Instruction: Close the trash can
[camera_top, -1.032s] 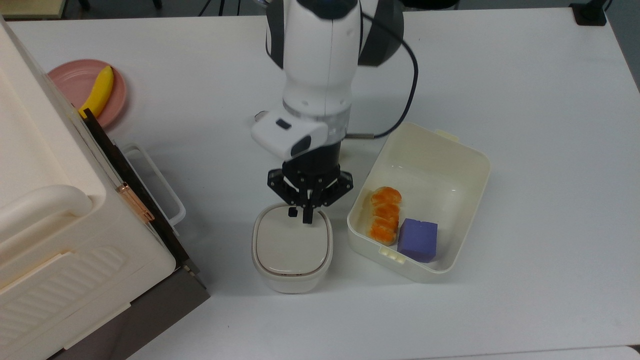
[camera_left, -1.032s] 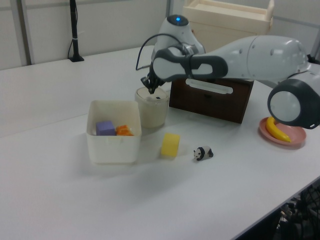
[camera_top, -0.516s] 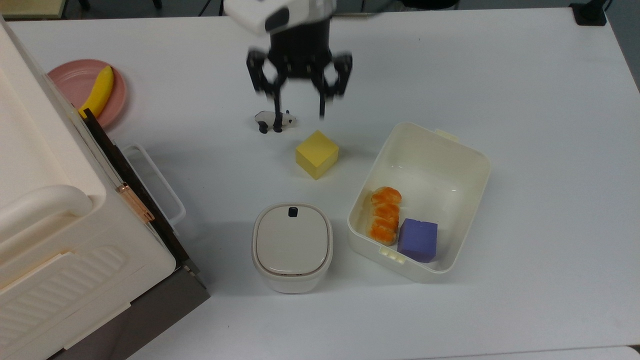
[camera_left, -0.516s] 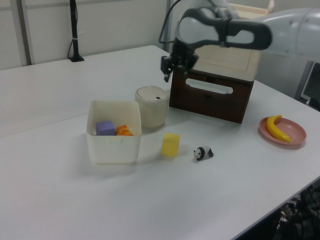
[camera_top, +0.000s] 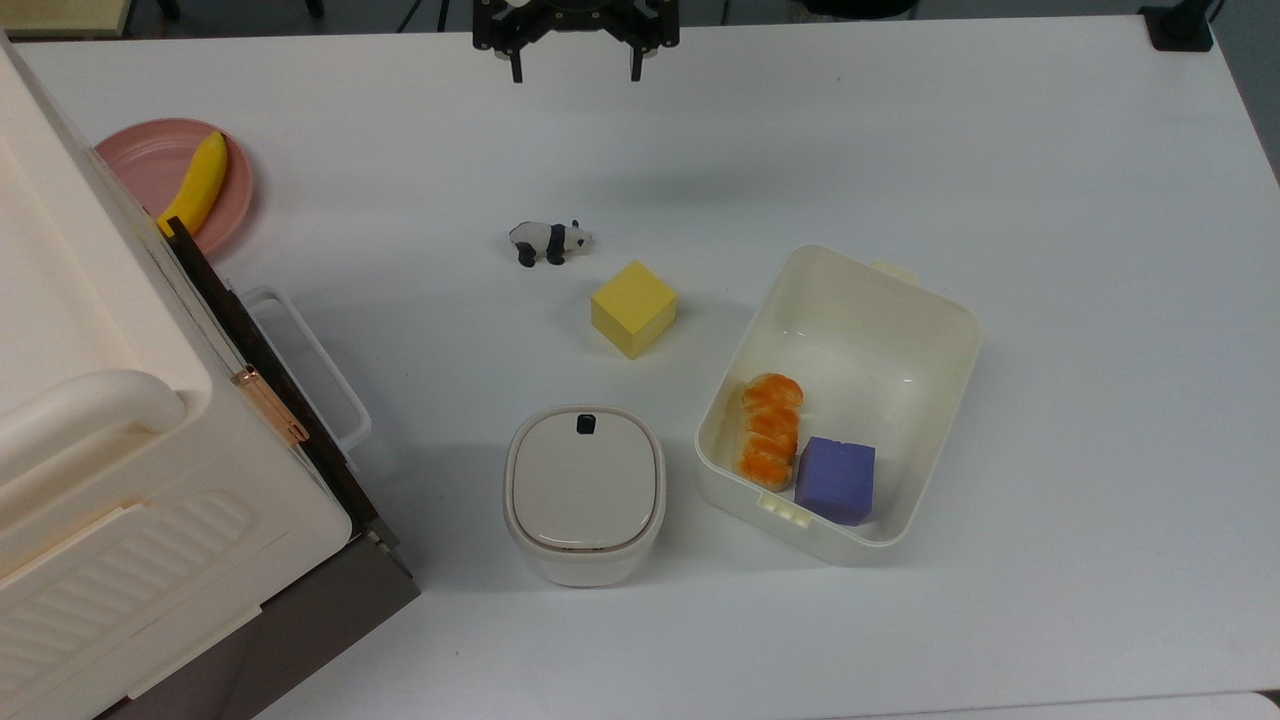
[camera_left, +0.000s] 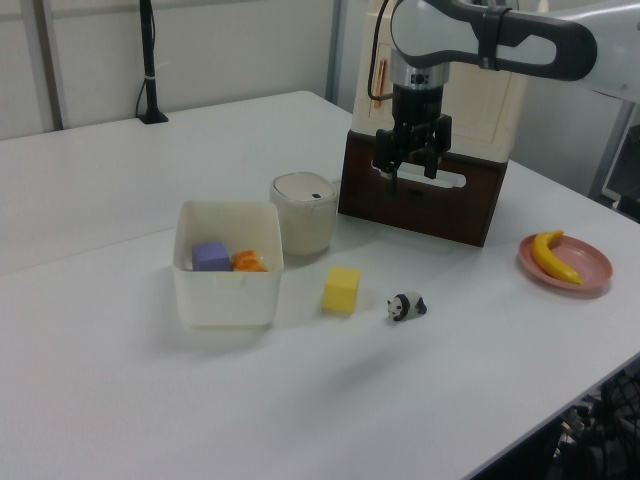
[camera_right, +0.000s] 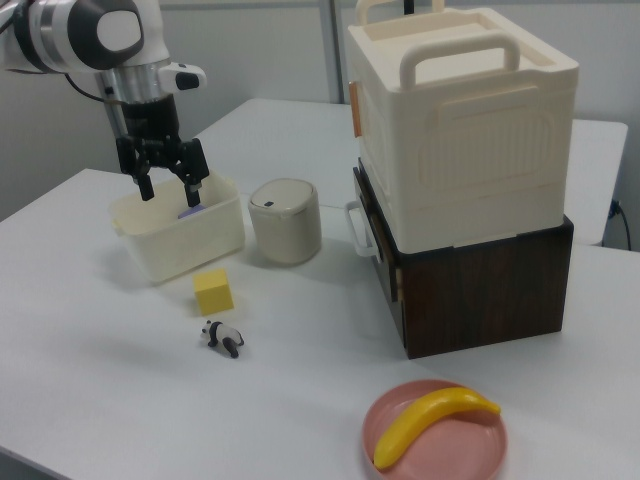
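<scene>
While the trash can (camera_top: 585, 493) sits on the white tabletop (camera_top: 1050, 200) w/ its beige lid flat down and shut, the little black button (camera_top: 585, 424) is on the lid edge toward the top view's top. Just beside it, on the top view's right, is a cream tub (camera_top: 930, 330) w/ an orange bread-looking thing (camera_top: 768, 430) and a purple block (camera_top: 836, 480) inside, touching each other. Near the can, toward the top view's top, there's a yellow cube (camera_top: 633, 308), and past that a toy panda (camera_top: 548, 241). On the top view's left, near the can but apart from it, is a big cream crate w/ handle (camera_right: 455, 135) stacked on a dark brown box (camera_right: 480, 275). Further off, a pink plate (camera_top: 140, 165) w/ a banana (camera_top: 197, 183) on it.

Gripper (camera_top: 575, 55) hangs up in the air at the top view's top edge, well apart from the can, pointing down, jaws spread wide w/ nothing between them. Right view has it in front of the tub.
</scene>
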